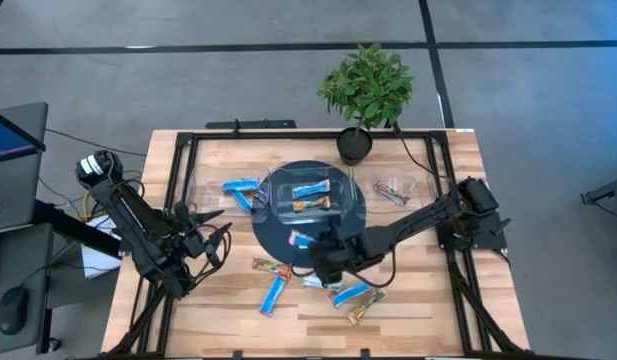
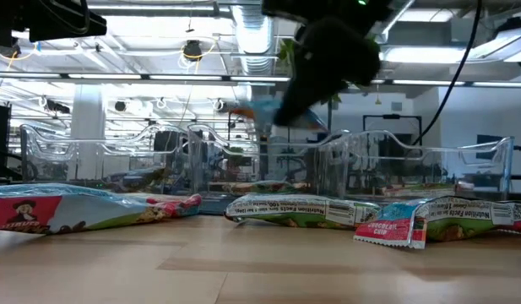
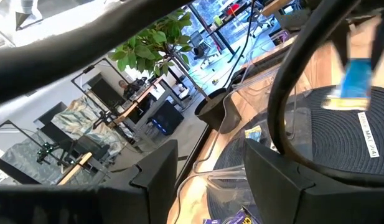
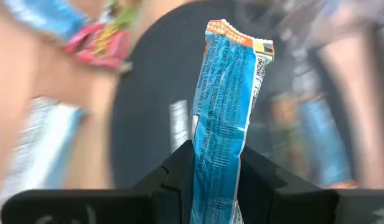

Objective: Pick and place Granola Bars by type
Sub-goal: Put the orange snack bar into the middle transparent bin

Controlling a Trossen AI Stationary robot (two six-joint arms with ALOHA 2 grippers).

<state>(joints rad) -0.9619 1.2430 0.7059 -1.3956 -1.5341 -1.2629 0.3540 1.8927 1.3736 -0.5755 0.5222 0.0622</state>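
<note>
Gripping a blue granola bar (image 4: 224,118) by one end, the right end effector (image 1: 328,262) carries it clear of the desk (image 1: 428,300) over the dark round mat (image 1: 278,232), likely bound for the clear bins. Left end effector (image 1: 206,238) waits parted near the desk's left edge.

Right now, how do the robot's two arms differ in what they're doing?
The right gripper reaches in over the dark round mat, while the left gripper waits off to the mat's left side. The right one's jaws are shut on a blue granola bar lifted clear of the table; the left one's jaws stand open and hold nothing. Both are dark, two-fingered arms.
</note>
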